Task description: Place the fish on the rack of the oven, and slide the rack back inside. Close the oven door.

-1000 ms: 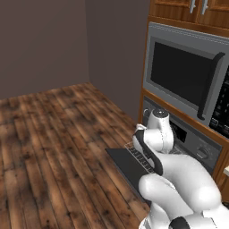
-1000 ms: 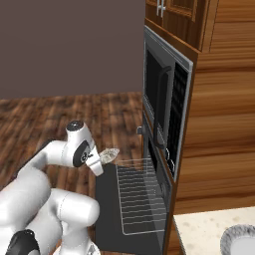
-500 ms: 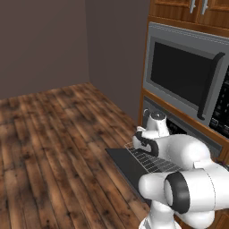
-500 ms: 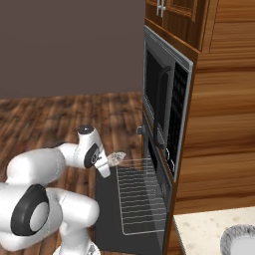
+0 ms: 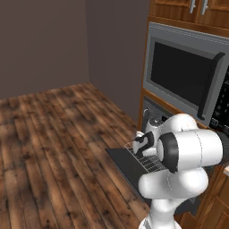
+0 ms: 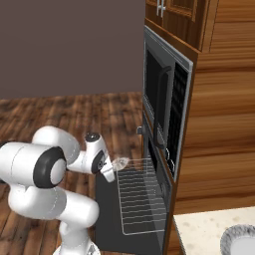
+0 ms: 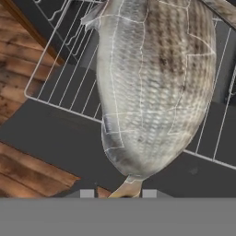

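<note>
Hanging just above the pulled-out rack (image 6: 141, 199), the fish (image 6: 119, 162) was clamped by its tail end in the gripper (image 6: 110, 171), whose jaws stood narrow around it. From the right base view, going left to right, the white arm came first, then the fish at the rack's far left corner, then the rack lying over the lowered oven door (image 6: 105, 214), and last the oven (image 6: 158, 172) set in the wooden cabinet wall. The microwave (image 6: 165, 107) sat directly above the oven. In the hand view the fish (image 7: 154, 83) hung over the rack (image 7: 60, 73), its pale scaled body crossing the rack's front wire, with the dark oven door (image 7: 50, 138) beneath and wooden floor (image 7: 18, 69) left of the rack.
</note>
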Available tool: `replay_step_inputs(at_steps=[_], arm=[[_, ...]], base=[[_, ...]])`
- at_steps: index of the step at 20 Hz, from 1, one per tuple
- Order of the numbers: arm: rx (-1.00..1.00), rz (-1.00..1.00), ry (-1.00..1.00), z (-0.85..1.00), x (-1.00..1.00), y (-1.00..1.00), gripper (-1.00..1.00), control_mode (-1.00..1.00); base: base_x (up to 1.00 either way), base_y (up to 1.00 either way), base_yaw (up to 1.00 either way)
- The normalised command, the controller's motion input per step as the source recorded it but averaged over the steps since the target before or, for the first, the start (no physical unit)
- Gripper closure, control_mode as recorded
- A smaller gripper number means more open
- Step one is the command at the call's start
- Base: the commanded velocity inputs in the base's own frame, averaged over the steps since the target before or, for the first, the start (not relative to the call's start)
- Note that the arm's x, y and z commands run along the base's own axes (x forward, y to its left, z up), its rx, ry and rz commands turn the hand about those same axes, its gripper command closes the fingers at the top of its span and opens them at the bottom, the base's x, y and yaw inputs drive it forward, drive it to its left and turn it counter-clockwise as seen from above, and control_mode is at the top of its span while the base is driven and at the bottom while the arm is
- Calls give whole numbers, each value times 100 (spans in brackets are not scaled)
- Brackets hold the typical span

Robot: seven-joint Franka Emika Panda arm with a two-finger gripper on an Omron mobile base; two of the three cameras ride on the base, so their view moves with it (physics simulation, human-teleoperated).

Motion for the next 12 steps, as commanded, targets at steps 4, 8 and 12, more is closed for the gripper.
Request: replay_step_inputs(at_steps=[4, 8, 12], arm=[[0, -1, 0, -34, 28, -6, 100, -100], [0, -1, 0, -30, 32, -4, 100, -100], [0, -1, 0, -26, 31, -11, 100, -100]], base=[[0, 0, 0], [0, 0, 0], [0, 0, 0]])
